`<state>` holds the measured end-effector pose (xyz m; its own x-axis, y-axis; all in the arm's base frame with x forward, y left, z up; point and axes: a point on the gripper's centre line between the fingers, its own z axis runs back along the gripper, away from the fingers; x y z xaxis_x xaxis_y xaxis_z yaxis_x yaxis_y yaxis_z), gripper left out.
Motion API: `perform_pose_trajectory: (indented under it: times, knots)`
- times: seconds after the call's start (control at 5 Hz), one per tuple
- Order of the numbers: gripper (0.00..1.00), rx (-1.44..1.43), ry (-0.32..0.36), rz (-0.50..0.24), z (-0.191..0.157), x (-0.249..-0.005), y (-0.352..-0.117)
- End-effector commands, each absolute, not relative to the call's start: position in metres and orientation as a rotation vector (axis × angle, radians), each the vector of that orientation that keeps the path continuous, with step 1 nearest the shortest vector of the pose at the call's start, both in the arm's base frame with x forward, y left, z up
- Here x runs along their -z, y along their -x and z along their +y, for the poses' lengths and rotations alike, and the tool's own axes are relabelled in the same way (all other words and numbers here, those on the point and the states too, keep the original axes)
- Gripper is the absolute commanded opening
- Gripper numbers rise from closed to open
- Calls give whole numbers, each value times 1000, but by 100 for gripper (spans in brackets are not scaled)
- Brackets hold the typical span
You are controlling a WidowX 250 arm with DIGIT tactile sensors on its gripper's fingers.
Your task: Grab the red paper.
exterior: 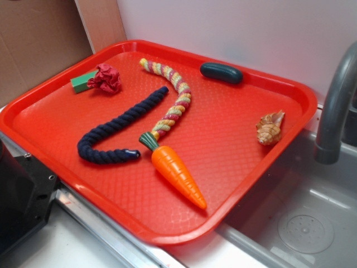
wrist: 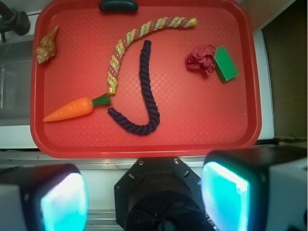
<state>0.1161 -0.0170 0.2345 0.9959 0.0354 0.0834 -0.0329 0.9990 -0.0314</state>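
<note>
The red paper (exterior: 106, 78), a small dark red wrinkly ball, lies at the far left of the orange-red tray (exterior: 234, 184), touching a green block (exterior: 82, 82). In the wrist view the red paper (wrist: 201, 59) sits at the upper right, next to the green block (wrist: 225, 63). My gripper (wrist: 144, 195) is open and empty, high up, close to above the tray's near rim. Its two fingers (wrist: 65, 202) show at the bottom of the wrist view. The gripper is not seen in the exterior view.
On the tray lie a dark blue rope (exterior: 117, 131), a multicoloured rope (exterior: 170, 100), a carrot (exterior: 177, 174), a dark green cucumber (exterior: 221, 72) and a shell (exterior: 270, 128). A sink (exterior: 307, 223) and grey faucet (exterior: 334, 106) are right. The black robot base (wrist: 161, 192) is below.
</note>
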Motion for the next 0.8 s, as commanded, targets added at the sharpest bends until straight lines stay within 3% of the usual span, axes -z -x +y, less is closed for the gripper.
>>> perform_pose_trajectory:
  times: [0.0, 0.4, 0.6]
  knots:
    - [100, -34, 30, -84, -17, -234, -116]
    - [100, -258, 10, -146, 3, -185, -187]
    - [100, -367, -2, -179, 11, -165, -203]
